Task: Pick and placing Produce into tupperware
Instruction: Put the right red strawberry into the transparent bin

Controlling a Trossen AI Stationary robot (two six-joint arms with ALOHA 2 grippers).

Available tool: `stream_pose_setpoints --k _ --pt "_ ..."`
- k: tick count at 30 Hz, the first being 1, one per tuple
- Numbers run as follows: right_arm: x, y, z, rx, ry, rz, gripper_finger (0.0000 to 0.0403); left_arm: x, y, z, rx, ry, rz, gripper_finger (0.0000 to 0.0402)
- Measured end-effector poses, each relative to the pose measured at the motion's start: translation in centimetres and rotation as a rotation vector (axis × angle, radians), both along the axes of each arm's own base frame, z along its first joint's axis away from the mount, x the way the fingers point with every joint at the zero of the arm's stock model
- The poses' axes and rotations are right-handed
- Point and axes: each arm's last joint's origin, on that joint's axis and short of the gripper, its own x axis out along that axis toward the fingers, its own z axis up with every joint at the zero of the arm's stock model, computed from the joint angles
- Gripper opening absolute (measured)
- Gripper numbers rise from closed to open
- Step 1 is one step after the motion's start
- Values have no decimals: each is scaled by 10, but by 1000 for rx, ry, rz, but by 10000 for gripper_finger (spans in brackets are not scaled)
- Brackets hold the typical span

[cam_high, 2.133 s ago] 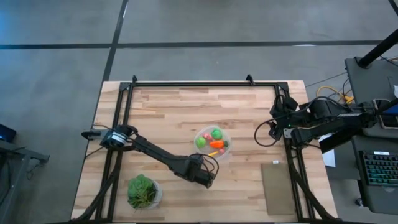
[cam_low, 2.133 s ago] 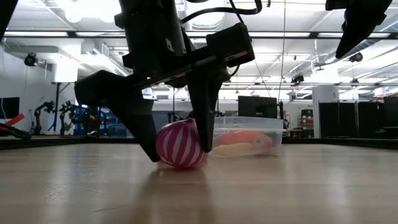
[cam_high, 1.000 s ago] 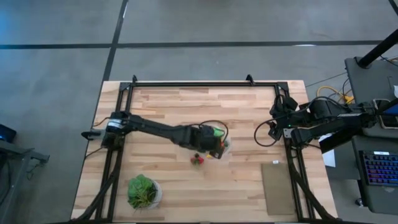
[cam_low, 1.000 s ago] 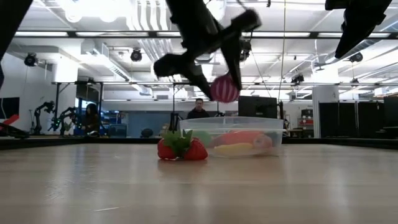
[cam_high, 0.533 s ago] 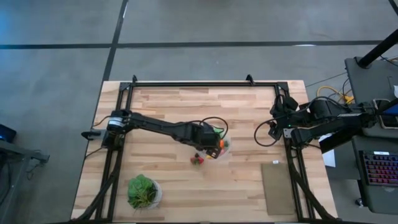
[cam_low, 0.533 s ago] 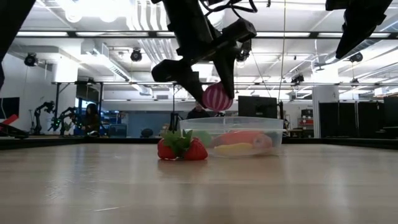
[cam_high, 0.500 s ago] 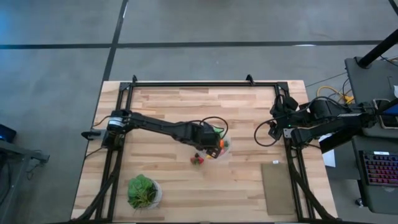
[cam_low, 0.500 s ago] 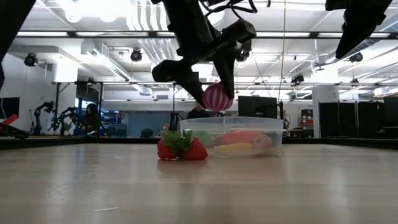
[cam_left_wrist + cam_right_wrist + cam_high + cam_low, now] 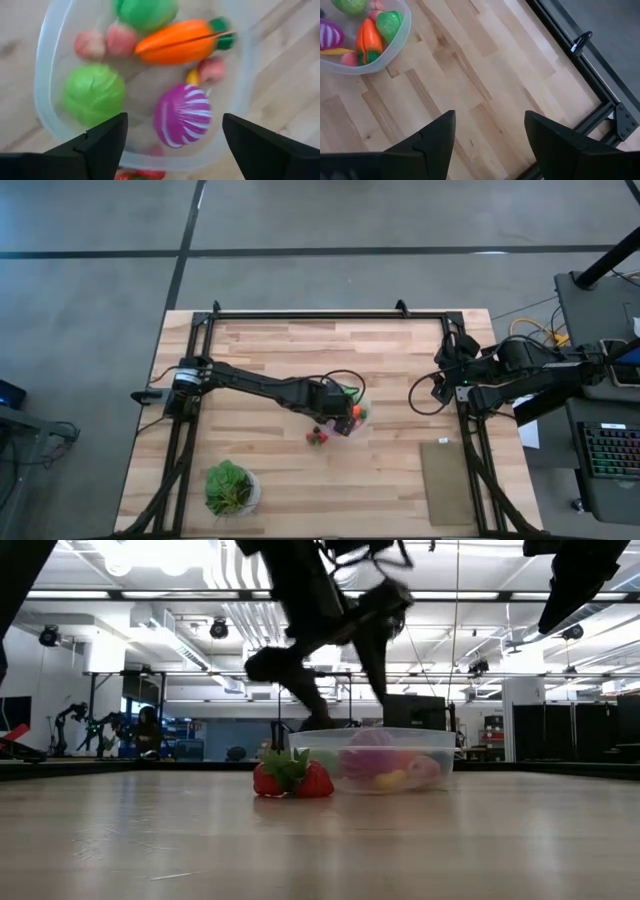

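Produce is lying mostly inside the clear round tupperware (image 9: pixel 45 100), directly beneath the left hand (image 9: pixel 172 137), which is hanging above the container with its two fingers spread wide and gripping nothing. Between those fingers, down in the tub, a purple ball with white stripes (image 9: pixel 182 115) is sitting loose, touching a small pink piece (image 9: pixel 212 70) and a sliver of yellow (image 9: pixel 192 77). Farther from the hand, an orange carrot with a green stem (image 9: pixel 175 42) is lying across the tub, with a round green cabbage-like piece (image 9: pixel 94 94) off to one side, a second green piece (image 9: pixel 145 12) beyond the carrot, and two pinkish-red pieces (image 9: pixel 105 42) beside it. A red strawberry cluster with green leaves (image 9: pixel 292 778) is resting on the desk (image 9: pixel 400 470) just outside the tupperware wall, on the near side under the hand.

The right hand (image 9: pixel 490 135) is waiting well away at the desk's right edge, fingers parted partway and holding nothing. A leafy green plant in a white pot (image 9: pixel 230 488) is standing near the desk's front, well apart from both hands.
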Motion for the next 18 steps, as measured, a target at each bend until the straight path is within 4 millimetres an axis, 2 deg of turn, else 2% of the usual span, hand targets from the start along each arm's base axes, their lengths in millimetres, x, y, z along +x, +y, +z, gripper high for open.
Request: stream_pose_setpoints --k 5,7,10,13,15,18 --pt "0 0 0 -1 1 1 231 -2 -19 42 151 -117 -113 291" --pt "0 0 0 -1 2 1 231 -5 -31 49 193 -129 -169 284" --pt "0 0 0 -1 2 1 231 -14 -52 38 244 -49 -306 281" --pt "0 0 0 -1 2 1 231 -20 -71 21 252 4 -367 280" --pt "0 0 0 -1 2 1 231 -23 -79 10 240 28 -358 280" --pt "0 0 0 -1 1 1 231 -30 -80 -4 216 87 -292 280"
